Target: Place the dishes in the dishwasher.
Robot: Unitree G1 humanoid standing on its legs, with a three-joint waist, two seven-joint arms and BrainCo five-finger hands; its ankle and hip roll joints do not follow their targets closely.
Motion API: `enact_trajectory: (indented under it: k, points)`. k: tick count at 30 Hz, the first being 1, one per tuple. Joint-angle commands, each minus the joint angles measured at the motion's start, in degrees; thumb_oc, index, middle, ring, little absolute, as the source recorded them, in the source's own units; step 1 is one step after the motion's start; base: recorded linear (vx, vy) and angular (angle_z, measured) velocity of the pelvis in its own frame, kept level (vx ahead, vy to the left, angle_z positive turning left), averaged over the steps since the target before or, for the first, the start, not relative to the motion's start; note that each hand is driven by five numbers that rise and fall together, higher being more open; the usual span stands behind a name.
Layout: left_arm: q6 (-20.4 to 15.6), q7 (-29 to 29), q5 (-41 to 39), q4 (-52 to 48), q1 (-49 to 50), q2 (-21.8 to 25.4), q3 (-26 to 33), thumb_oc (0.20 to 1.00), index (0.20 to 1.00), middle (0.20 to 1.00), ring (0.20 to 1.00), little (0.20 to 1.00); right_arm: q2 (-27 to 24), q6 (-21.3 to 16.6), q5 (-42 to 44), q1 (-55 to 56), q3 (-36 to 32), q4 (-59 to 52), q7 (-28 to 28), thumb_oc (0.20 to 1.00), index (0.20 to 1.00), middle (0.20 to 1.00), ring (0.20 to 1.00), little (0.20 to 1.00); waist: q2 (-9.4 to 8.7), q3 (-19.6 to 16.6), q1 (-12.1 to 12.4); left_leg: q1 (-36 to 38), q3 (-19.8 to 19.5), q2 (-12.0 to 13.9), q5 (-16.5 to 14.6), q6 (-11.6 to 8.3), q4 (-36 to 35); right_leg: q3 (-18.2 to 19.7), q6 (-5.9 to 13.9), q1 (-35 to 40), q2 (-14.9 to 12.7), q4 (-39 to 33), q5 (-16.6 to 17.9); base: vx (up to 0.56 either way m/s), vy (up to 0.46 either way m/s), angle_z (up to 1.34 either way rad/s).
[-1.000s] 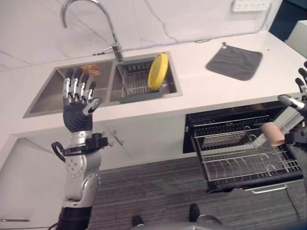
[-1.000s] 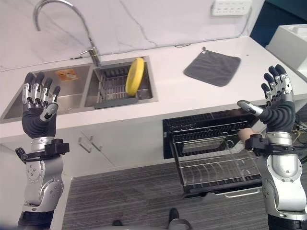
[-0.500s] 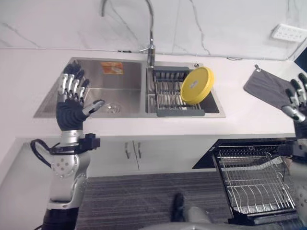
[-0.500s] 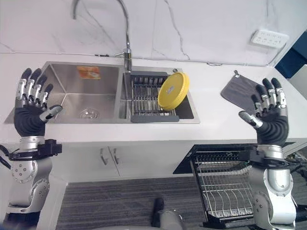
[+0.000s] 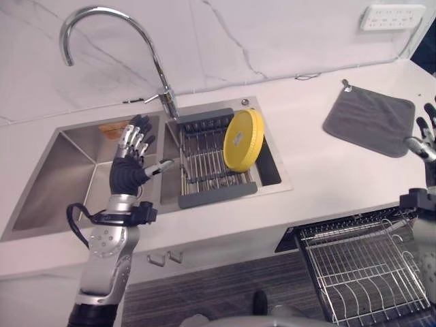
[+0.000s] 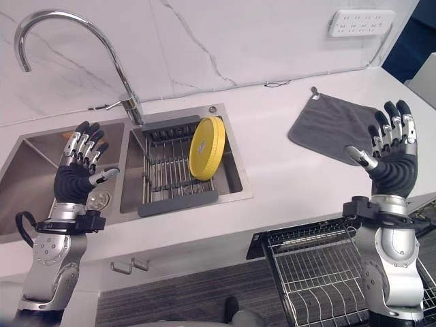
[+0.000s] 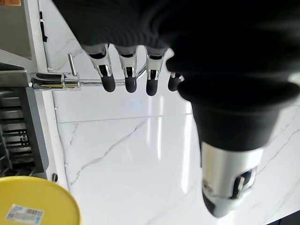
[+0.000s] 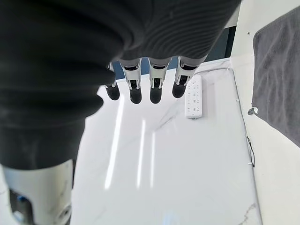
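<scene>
A: Start closest in. What's under the bench [image 6: 286,204] edge?

B: The dishwasher rack [image 6: 320,272], pulled out from below the bench front. It is thin bright wire with rows of upright tines, and I see nothing in the part that shows. Drawn out like that, I'd judge it is waiting to be loaded.

A: And the robot hands?

B: The right robot hand [image 6: 392,157] is raised above the rack, palm inward, fingers straight and spread, holding nothing. The left robot hand [image 6: 78,170] stands the same way in front of the sink [image 6: 41,197], fingers relaxed, thumb out, empty. Dark ribbed covers, silver fingers, dark tips. Neither touches anything, so no grasp has begun.

A: So where is the dish?

B: The yellow plate [image 6: 208,148] stands on edge in the dish drainer [image 6: 177,201], which sits in the right-hand basin. The drainer's wire bars hold the plate upright, tilted a little. The plate is round, smooth and matte, probably plastic; the left wrist view shows a small label on it [image 7: 37,206].

A: Beyond that?

B: The steel basins look brushed. A tall chrome gooseneck faucet [image 6: 68,34] arches over them. A grey dishcloth [image 6: 327,126] lies flat on the pale bench to the right, soft and finely textured. Behind is a veined marble-look wall with a white outlet strip [image 6: 360,22].
</scene>
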Motion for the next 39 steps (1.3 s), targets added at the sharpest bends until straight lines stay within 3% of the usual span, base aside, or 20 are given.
enact_trajectory:
  k: [1,5,8,10,11,13,21,39]
  points:
    - [-4.39,0.17,-1.12,-1.76,-1.91,1.21,1.93,1.000,1.000,1.000,1.000,1.000,-2.02,-1.97,-0.97,-0.88,-2.49,-3.28,1.05,1.000,1.000,1.000,1.000,1.000,-0.03,-2.46,0.36,4.44,-0.61,-1.67,3.48,1.03,-2.35,-1.03,9.55,1.12,-6.26,3.14,-3.47,0.01,0.239,-0.07]
    - [-4.66,0.31,-2.30,-1.97,-2.45,1.43,3.06,1.000,1.000,1.000,1.000,1.000,-2.46,1.34,-2.62,-0.88,-2.12,-2.84,4.50,1.000,1.000,1.000,1.000,1.000,-0.01,-3.37,0.83,5.00,-1.98,-2.56,2.50,1.21,-2.77,-2.24,10.12,1.39,-6.90,2.85,-3.08,0.01,0.154,0.07]
    - [-5.73,0.37,-1.62,-1.92,-3.56,1.13,2.79,1.000,1.000,1.000,1.000,1.000,-3.69,1.39,-3.33,-2.43,-0.12,-2.42,8.91,1.000,1.000,1.000,1.000,1.000,-0.62,-3.93,1.60,5.08,-2.70,-3.09,1.91,1.62,-2.77,-3.03,10.29,1.58,-7.16,2.92,-3.10,0.00,0.112,0.19]
    - [-6.69,0.39,1.26,-2.17,-4.16,1.07,2.29,1.000,1.000,1.000,1.000,1.000,-4.81,3.25,-1.98,-3.94,1.00,-1.44,9.66,1.000,1.000,1.000,1.000,1.000,-1.16,-4.17,2.22,5.05,-2.98,-3.43,1.63,1.78,-2.77,-3.53,10.43,1.97,-7.40,2.31,-2.79,-0.03,0.095,0.13]
    - [-6.66,0.63,3.46,-2.14,-4.87,1.36,1.82,1.000,1.000,1.000,1.000,1.000,-5.11,3.77,2.80,-5.12,1.65,0.23,9.96,1.000,1.000,1.000,1.000,1.000,-1.59,-4.41,2.73,4.98,-3.28,-3.70,1.43,1.93,-2.77,-3.95,10.63,2.33,-7.59,1.72,-2.42,-0.03,0.073,0.12]
    - [-7.06,1.15,4.98,-1.53,-5.39,1.64,1.36,1.000,1.000,1.000,1.000,1.000,-4.20,3.33,6.88,-6.23,1.97,1.73,8.68,1.000,1.000,1.000,1.000,1.000,-1.84,-4.61,3.12,4.89,-3.46,-3.89,1.27,2.06,-2.77,-4.21,10.71,2.54,-7.60,1.36,-2.19,-0.02,0.046,0.06]
    - [-9.26,4.64,8.54,0.44,-6.10,2.83,1.22,1.000,1.000,1.000,1.000,1.000,-3.97,5.39,3.47,-10.51,5.74,8.71,8.70,1.000,1.000,1.000,1.000,1.000,-2.45,-5.45,5.13,5.07,-4.00,-4.72,0.80,2.45,-2.77,-4.93,11.06,3.12,-8.19,-0.62,-0.73,0.00,0.007,0.01]
    - [-9.41,4.69,7.98,2.11,-6.60,3.56,0.88,1.000,1.000,1.000,1.000,1.000,-5.86,4.71,2.37,-17.34,6.75,21.01,3.12,1.000,1.000,1.000,1.000,1.000,-2.73,-6.12,7.36,5.67,-4.78,-4.84,0.15,2.95,-2.77,-6.20,10.55,4.43,-8.15,-0.62,-1.38,0.01,-0.004,0.03]
